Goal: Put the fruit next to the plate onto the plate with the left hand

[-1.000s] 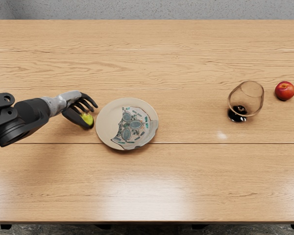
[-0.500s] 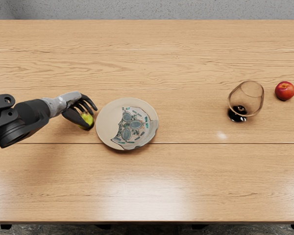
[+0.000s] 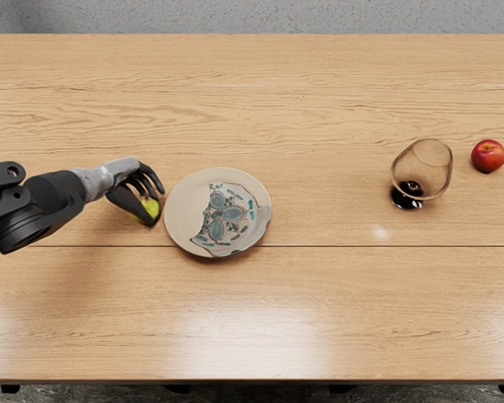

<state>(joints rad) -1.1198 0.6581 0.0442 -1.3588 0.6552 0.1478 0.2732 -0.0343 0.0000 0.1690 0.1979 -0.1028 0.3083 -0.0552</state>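
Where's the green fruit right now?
In the head view the green fruit is on the left side of the table, just left of the plate, gripped by the left hand.

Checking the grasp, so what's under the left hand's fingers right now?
A small yellow-green fruit shows under the left hand's curled fingers, beside the plate. The fingers cover part of it, so its full shape is hidden.

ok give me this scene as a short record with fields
left hand: fingers curled around small yellow-green fruit
fruit position: on wooden table, just left of round patterned ceramic plate, not yet on it
far right: clear stemmed glass, round red fruit beside it
right hand: not in view
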